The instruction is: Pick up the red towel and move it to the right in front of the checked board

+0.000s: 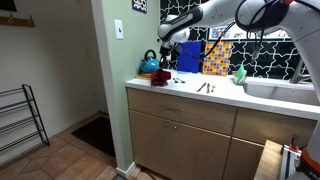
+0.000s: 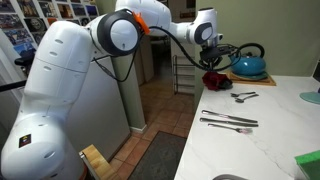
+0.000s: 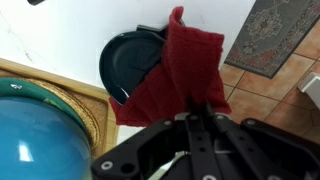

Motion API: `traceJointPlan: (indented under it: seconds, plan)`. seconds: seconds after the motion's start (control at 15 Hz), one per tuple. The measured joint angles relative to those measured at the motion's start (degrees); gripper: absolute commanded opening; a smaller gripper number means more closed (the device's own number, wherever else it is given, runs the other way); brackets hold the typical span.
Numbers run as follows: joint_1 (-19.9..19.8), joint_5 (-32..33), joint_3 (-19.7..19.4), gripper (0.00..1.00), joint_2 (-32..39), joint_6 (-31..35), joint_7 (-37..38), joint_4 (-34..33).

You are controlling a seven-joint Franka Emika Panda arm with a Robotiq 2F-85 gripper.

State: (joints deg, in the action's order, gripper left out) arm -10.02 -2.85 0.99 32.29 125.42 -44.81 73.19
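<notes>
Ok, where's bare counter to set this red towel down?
Bare countertop lies between the cutlery and the green object, in front of the checked board. It is crowded around the kettle and dark plate, below the red towel in the tool.

In the wrist view I am watching the red towel (image 3: 190, 60) covering the right side of a dark plate (image 3: 125, 60), while the teal kettle (image 3: 40, 140) is running off the left and bottom edges. The gripper (image 3: 197, 108) is burying its tips in the cloth it is pinching. In an exterior view the cutlery (image 1: 205, 87) is showing too small to name, and in an exterior view a green object (image 2: 308, 163) is getting clipped by the corner.
</notes>
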Motion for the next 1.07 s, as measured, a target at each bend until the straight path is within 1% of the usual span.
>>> traceJointPlan:
  seconds: [0.67,1.07]
  plan:
    - [-0.66,-6.24,1.83,0.01,-1.33,0.04,0.57,-1.09]
    - [-1.23,-7.84,2.27,0.01,-1.73,0.11,0.59,-1.26]
